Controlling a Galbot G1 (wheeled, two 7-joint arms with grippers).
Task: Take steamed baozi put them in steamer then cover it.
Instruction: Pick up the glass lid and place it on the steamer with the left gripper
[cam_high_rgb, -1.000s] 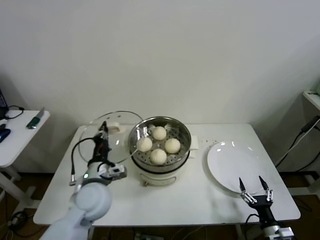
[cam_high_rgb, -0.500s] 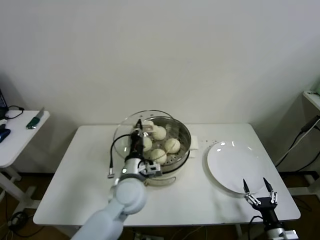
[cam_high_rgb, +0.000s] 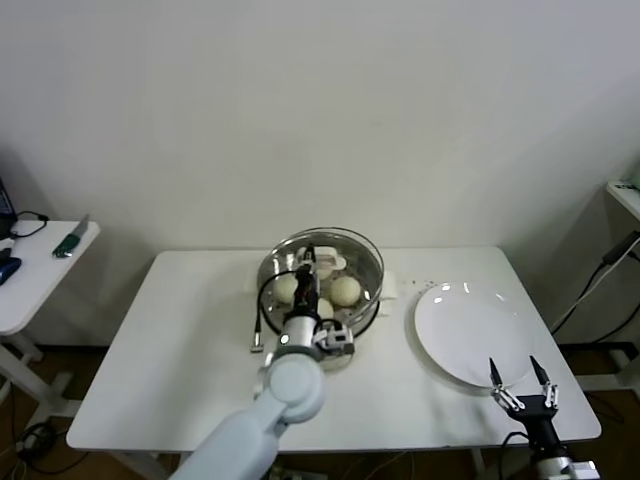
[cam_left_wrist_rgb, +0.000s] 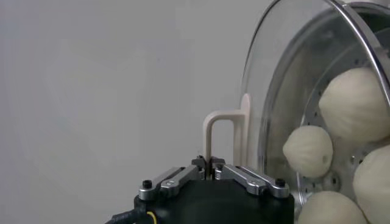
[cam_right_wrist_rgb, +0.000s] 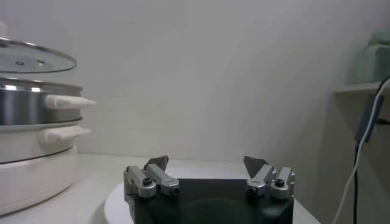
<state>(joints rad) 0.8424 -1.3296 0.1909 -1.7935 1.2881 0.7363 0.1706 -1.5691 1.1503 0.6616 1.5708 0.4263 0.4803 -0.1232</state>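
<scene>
Cream plastic, the handle of the cover (cam_left_wrist_rgb: 226, 131), is pinched between the closed fingers of the left hand (cam_left_wrist_rgb: 209, 171), which holds the cover (cam_high_rgb: 322, 262) over the steamer (cam_high_rgb: 368, 300). In the right wrist view the glass cover (cam_right_wrist_rgb: 30, 58) sits a little above the steel rim, not yet resting on it. Through the glass, 4 steamed baozi (cam_left_wrist_rgb: 355, 103) lie on the perforated floor of the steamer (cam_left_wrist_rgb: 304, 115). The steamer stands on the white tabletop (cam_high_rgb: 190, 340), near its middle. To its right lies a flat white plate (cam_high_rgb: 470, 330), apart from the pot. The right hand (cam_high_rgb: 522, 385) hangs at the tabletop's near right edge, just past the plate, its fingers spread wide and holding nothing.
</scene>
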